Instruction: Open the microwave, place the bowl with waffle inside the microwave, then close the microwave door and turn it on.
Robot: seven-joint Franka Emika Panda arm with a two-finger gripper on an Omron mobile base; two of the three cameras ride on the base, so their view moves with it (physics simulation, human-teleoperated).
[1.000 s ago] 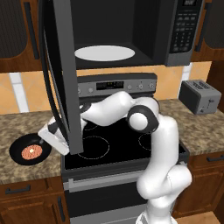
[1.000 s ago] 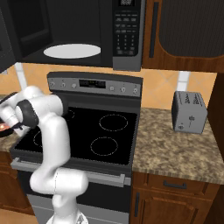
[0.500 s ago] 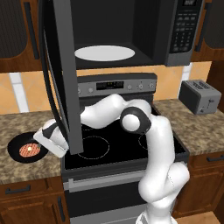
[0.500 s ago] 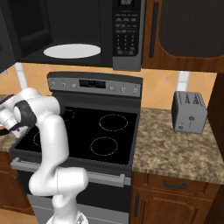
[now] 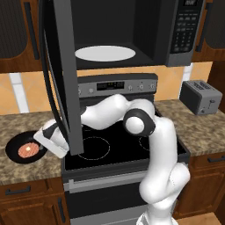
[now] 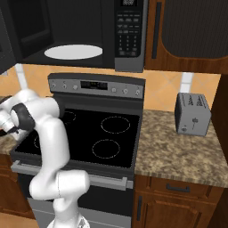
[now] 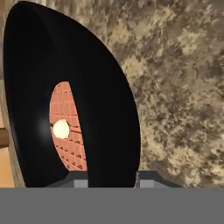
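Note:
The black bowl (image 5: 14,149) sits on the granite counter left of the stove, with the reddish waffle (image 5: 27,151) in it. My gripper (image 5: 43,139) reaches low over the bowl's right edge. In the hand view the bowl (image 7: 100,96) is seen edge-on with the waffle (image 7: 65,127) inside, and my gripper (image 7: 111,179) is shut on the bowl's near rim, one fingertip on each side. The microwave (image 5: 132,26) hangs above the stove. The microwave door (image 5: 61,79) stands swung wide open, showing the white turntable (image 5: 104,53).
The open door hangs just above and beside my forearm. The black stove top (image 5: 114,145) lies under the arm. A grey toaster (image 5: 200,96) stands on the right counter. The microwave's button panel (image 6: 129,31) is at its right. Wooden cabinets flank the microwave.
The hand has moved left and down to the bowl's rim, and the fingers have gone from wide open to shut on it. The bowl has stayed on the counter.

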